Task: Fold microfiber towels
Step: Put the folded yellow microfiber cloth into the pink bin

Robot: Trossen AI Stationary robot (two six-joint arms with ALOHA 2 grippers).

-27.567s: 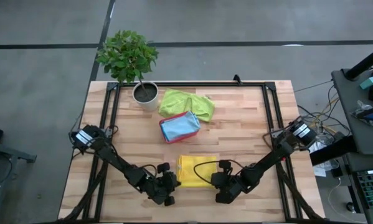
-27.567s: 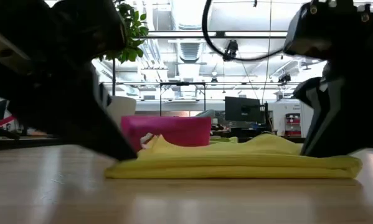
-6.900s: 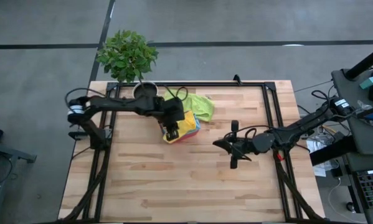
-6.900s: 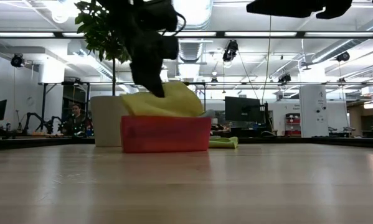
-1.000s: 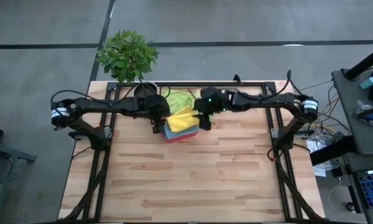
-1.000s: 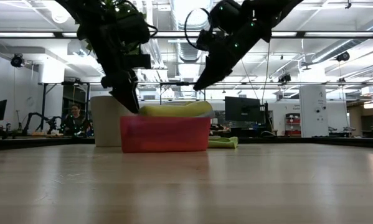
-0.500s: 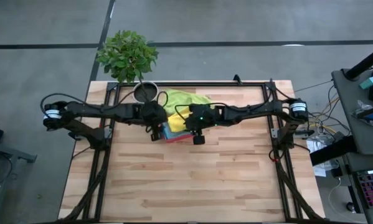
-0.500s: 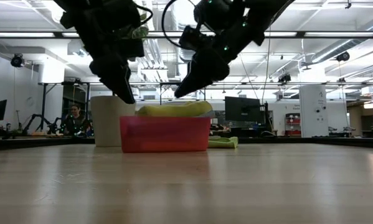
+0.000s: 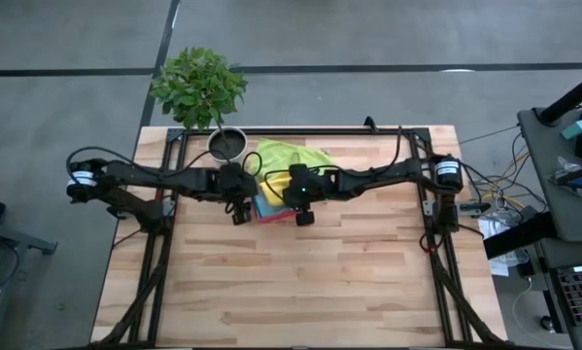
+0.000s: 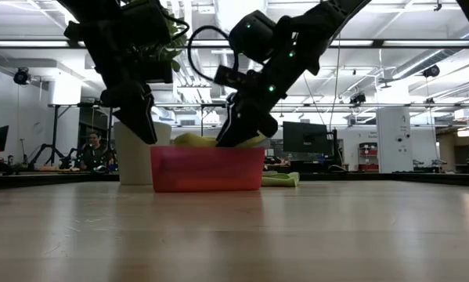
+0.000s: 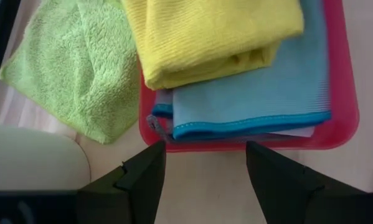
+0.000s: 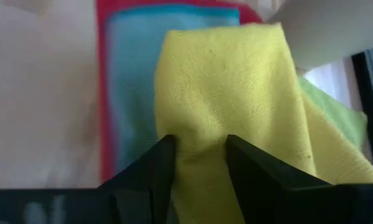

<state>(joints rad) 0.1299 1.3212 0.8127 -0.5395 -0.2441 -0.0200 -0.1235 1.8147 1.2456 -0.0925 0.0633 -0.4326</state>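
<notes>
Stowing: folded yellow towel [image 12: 230, 99] going onto the stack in the pink tray [image 11: 342, 93], apparently the last part of this towel's fold-and-put-away step.
Stack: yellow towel on top of a teal-blue towel [image 11: 254, 99], both inside the tray near the tabletop's [image 9: 300, 282] far edge.
Still unfolded: lime green towel [image 11: 74, 68] lying crumpled beside the tray, next to the white plant pot [image 9: 228, 146].
Right tool [image 12: 195, 152]: down on the yellow towel at the tray, fingers partly apart with cloth between them; pinching or merely pressing, cannot tell for certain, though a light grip looks likely.
Left tool [image 11: 202, 168]: hovering just off the tray's edge, fingers half open, holding nothing, touching nothing.
Next move, as a judgement: letting go of the yellow towel so it settles flat, lifting clear without dragging the fold open, then reaching for the lime green towel.
</notes>
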